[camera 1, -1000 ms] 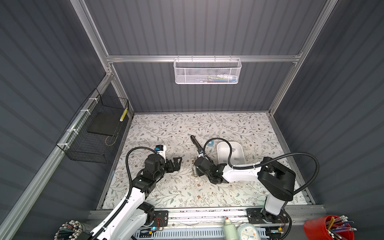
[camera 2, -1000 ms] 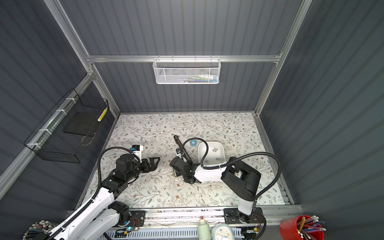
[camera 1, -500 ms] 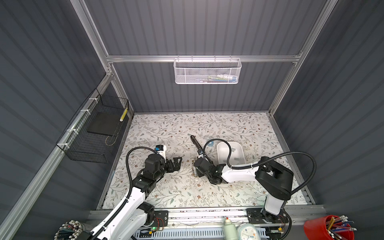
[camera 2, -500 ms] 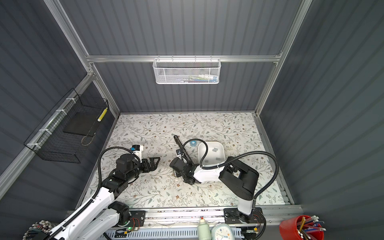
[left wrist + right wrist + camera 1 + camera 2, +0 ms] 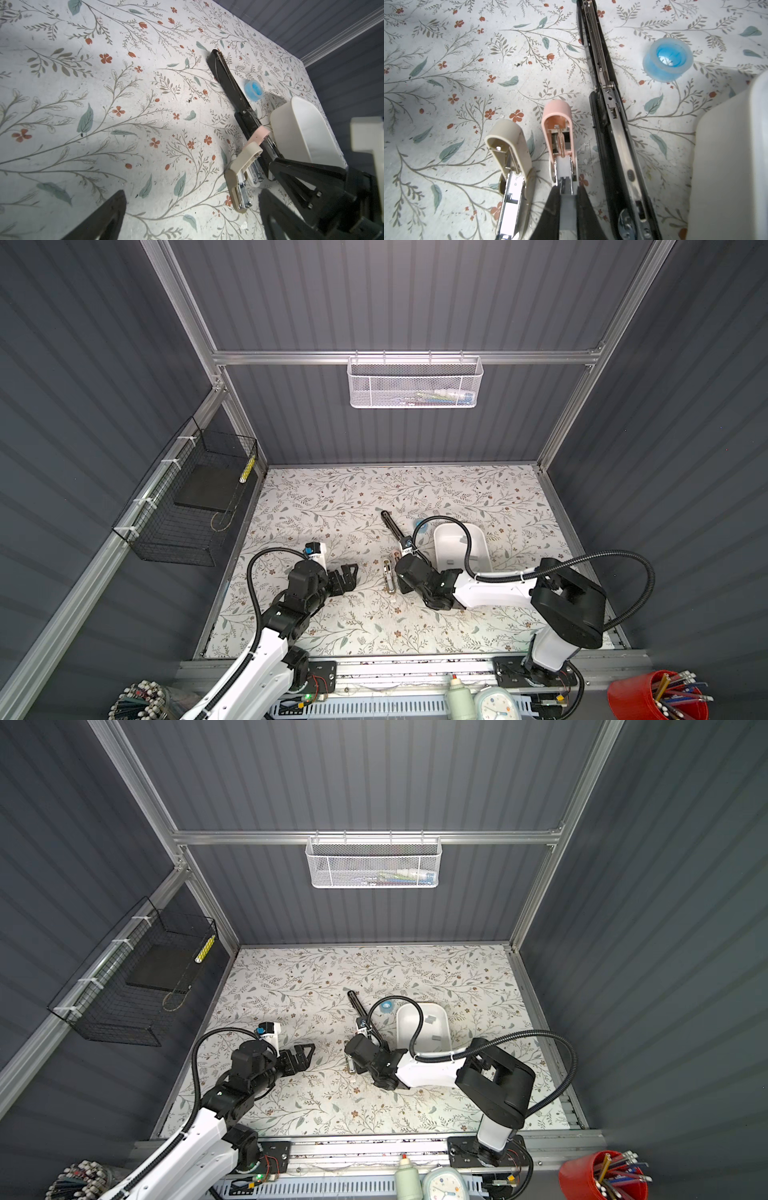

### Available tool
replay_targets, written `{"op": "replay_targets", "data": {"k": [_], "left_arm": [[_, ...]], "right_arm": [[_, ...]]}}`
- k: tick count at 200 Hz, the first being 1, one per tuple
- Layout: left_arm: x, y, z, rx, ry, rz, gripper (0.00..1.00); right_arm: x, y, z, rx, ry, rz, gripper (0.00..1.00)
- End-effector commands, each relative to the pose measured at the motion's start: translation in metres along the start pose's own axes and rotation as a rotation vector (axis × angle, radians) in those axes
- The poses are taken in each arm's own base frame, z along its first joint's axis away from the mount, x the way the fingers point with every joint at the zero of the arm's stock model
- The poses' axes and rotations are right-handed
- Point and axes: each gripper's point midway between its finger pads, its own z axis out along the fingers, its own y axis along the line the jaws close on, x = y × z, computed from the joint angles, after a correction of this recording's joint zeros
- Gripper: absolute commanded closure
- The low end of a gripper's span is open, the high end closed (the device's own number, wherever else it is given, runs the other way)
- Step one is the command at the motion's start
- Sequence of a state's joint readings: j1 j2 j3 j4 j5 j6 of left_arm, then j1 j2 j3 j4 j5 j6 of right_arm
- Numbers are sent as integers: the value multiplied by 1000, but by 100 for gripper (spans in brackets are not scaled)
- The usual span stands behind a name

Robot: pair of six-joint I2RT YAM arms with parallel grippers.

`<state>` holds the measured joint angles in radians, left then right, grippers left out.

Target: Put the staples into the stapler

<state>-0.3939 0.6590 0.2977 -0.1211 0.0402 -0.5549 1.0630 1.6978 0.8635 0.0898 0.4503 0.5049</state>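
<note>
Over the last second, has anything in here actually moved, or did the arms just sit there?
Hardly anything. The right arm seems to have shifted a touch at the elbow. The right gripper stays shut on the staples at the open pink stapler; the left gripper stays open, off to the side.

Top views: looking down over the near edge of the table (image 5: pixel 332 497).
Wrist views: the right one close over the pink stapler, the left one looking at the staplers from farther off.

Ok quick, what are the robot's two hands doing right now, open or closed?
Left gripper: open, holding nothing.
Right gripper: shut on a grey strip of staples, at the pink stapler.
</note>
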Motion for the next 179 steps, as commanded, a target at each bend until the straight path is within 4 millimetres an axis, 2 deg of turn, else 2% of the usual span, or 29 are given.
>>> {"op": "replay_targets", "data": {"k": [1,55,68,87,179], "left_arm": [[2,4,-3,-14,-14,-33,0],[16,15,9,-41,20,-55,0],[13,9,10,-19,22,-34,0],[8,10,12,-28,1,-28,0],[8,7,13,-8,4,-19,0]], "right_arm": [[4,1,4,-5,-3,-34,86],[-2,12,11,-48,-44,-99,84],[-2,14,13,-65,-42,-97,84],[-1,15,16,-73,-40,-98,84],[8,1,20,-43,-27,-88,84]]}}
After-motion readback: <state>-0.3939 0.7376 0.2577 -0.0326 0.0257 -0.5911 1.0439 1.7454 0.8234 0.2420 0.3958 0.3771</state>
